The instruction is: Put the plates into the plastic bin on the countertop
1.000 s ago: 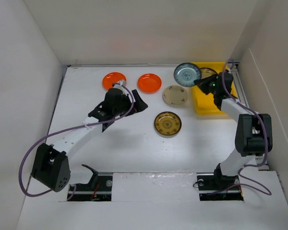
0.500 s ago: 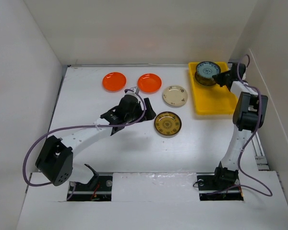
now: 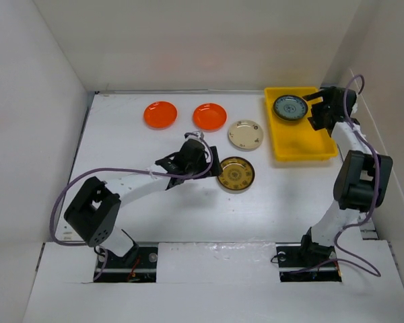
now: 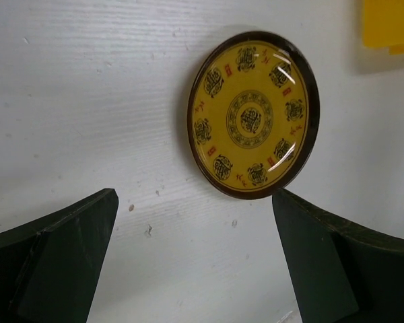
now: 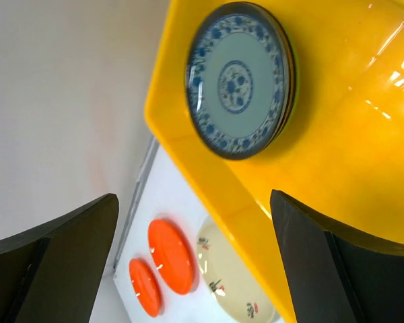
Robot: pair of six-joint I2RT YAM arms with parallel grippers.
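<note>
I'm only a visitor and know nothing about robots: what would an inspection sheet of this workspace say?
Surface: white countertop, no spills seen.
Job's things: yellow bin holds a teal-patterned plate stacked on others; two orange plates, a cream plate and a gold-patterned plate lie outside it.
Clutter: nothing seen.
Claws: left claw open, empty, close to the gold-patterned plate; right claw open, empty, over the bin.
Cables: a purple cable runs along each arm.
Surroundings: white walls on three sides.
</note>
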